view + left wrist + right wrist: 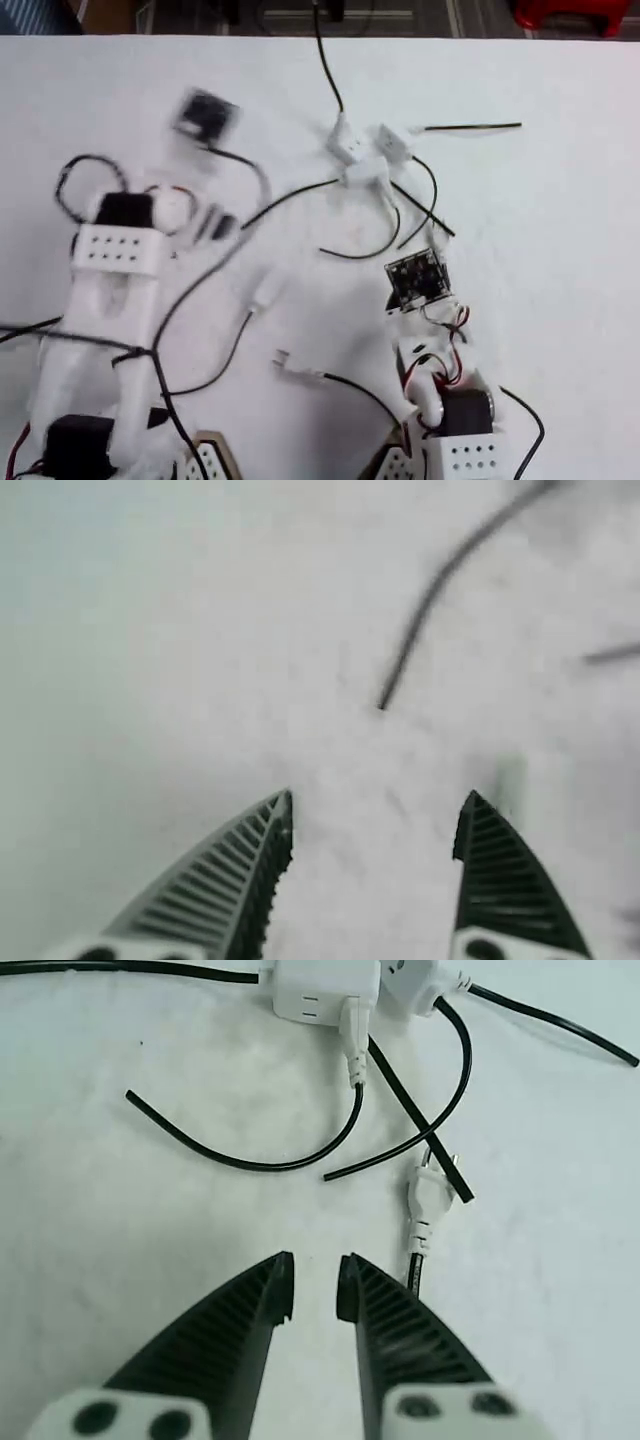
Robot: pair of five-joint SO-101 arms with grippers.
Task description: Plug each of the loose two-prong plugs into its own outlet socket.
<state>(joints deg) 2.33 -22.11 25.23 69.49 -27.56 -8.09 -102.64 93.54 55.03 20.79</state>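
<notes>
Nearby, plug beside right hand.

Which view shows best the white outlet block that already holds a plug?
The right wrist view: the outlet block lies near, with its slots and the inserted plug plain. The high view shows it farther off, among cables. The left wrist view faces table and a black cable.
</notes>
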